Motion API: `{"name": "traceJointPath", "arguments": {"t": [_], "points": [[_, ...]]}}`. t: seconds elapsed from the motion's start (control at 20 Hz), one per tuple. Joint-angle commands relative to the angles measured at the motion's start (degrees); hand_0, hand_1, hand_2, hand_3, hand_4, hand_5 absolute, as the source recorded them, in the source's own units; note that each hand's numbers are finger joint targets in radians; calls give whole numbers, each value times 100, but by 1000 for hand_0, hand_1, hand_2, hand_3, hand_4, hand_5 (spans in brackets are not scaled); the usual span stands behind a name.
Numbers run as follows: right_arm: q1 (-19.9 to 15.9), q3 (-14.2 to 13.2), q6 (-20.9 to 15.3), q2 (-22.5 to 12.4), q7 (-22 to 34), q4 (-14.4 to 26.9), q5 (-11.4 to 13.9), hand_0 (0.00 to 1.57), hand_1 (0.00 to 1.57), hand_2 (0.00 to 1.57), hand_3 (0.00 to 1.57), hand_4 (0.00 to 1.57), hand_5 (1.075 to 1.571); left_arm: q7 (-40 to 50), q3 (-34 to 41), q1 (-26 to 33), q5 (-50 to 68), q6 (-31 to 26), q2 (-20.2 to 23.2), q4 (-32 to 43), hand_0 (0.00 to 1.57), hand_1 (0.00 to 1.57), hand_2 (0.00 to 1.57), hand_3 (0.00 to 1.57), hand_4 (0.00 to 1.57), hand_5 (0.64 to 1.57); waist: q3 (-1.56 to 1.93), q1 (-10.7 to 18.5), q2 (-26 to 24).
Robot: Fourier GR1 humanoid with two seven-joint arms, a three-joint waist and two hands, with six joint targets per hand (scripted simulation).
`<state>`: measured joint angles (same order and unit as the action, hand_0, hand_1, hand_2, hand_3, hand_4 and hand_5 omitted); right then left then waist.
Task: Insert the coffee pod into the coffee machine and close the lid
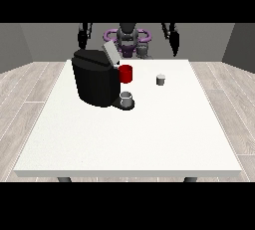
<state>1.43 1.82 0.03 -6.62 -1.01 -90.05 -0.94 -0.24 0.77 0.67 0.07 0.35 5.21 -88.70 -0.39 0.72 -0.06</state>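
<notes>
Machine: black boxy coffee machine [94,82], grey lid [110,53] tilted open.
Pod: small grey cylindrical pod [160,79], well apart on white table [129,139].
Cups: red cup [126,73], grey cup [127,98] at machine.
Hands: both raised, off table.

You get single front view: camera across table [149,139], elevated, facing robot [127,37], set far back; whole tabletop in frame.

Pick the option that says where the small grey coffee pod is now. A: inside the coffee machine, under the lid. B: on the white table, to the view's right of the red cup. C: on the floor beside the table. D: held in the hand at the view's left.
B: the coffee pod stands alone on the table, to the view's right of the red cup, away from the coffee machine.
</notes>
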Motion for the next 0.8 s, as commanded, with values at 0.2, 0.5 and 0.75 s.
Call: {"name": "traceJointPath", "arguments": {"t": [0.2,0.5,0.75], "points": [[148,-197,20,28,77,347,-53,0,0,0,0,128,1571,-843,-354,415,65,-363,-243,-193,0,0,0,0,282,1571,38,61,-251],[-29,-726,-573,338,-688,412,-199,0,0,0,0,181,1571,-1022,-451,357,-470,-353,74,-296,0,0,0,0,311,1571,40,-18,-203],[-98,-388,-648,484,-399,11,-47,0,0,0,0,169,1571,-828,104,-316,-584,-396,542,257,0,0,0,0,0,1571,38,-387,-36]]}}
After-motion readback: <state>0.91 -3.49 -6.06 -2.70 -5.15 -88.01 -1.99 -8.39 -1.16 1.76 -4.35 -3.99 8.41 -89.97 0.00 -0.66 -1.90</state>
